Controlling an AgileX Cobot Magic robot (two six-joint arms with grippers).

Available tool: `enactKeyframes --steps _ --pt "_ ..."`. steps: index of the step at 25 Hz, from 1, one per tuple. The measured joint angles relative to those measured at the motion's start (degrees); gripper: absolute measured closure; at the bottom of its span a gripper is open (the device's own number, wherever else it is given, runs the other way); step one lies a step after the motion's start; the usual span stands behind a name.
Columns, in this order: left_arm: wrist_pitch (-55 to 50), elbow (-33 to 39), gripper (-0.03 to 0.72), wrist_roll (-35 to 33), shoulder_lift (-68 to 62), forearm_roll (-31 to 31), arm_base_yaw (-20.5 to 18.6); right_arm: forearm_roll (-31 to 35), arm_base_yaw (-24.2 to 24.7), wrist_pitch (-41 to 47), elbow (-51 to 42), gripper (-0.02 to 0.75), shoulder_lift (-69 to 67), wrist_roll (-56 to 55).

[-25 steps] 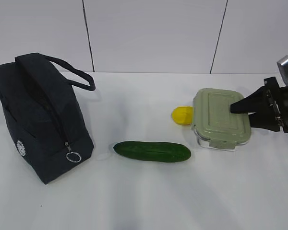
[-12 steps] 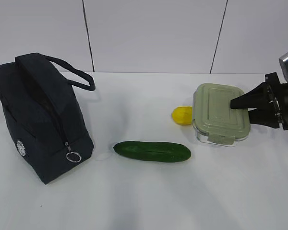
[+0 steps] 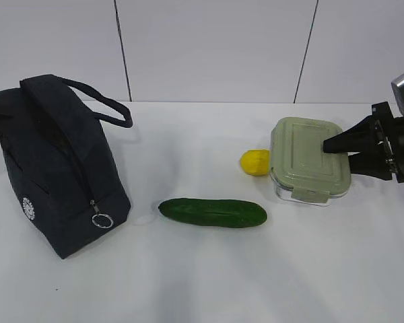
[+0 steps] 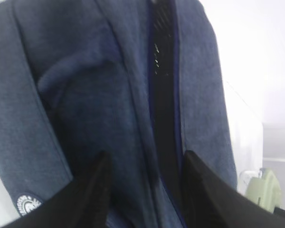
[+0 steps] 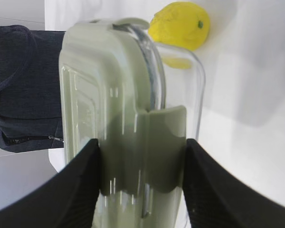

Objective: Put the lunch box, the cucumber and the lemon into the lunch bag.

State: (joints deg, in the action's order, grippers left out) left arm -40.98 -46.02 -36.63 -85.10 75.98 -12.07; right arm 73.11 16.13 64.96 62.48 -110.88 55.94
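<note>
The right gripper [image 5: 138, 183] clamps the box [image 3: 309, 160] at right of the frame by the lid's rim at its right end. The lemon [image 3: 254, 162] sits just left of the box. The cucumber [image 3: 213, 212] lies at centre. The bag [image 3: 54, 168] stands at left; the left gripper [image 4: 145, 183] reaches for its fabric beside the zipper.
</note>
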Motion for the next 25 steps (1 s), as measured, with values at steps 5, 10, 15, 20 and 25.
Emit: enactKeyframes --steps 5,10,15,20,25 --pt "1.17 0.0 0.351 0.0 -2.44 0.48 0.15 0.0 0.0 0.0 0.0 0.337 0.0 0.0" --pt "1.17 0.0 0.351 0.0 -3.9 1.22 0.15 0.0 0.0 0.0 0.0 0.337 0.0 0.0" --pt "1.3 0.0 0.351 -0.03 -3.9 3.55 0.83 0.0 0.0 0.0 0.0 0.337 0.0 0.0" --pt "1.39 0.0 0.362 -0.03 -3.9 3.68 2.17 0.0 0.0 0.0 0.0 0.337 0.09 0.0" --pt "1.52 0.0 0.454 -0.12 -3.9 3.78 2.29 0.0 0.0 0.0 0.0 0.337 0.09 0.0"
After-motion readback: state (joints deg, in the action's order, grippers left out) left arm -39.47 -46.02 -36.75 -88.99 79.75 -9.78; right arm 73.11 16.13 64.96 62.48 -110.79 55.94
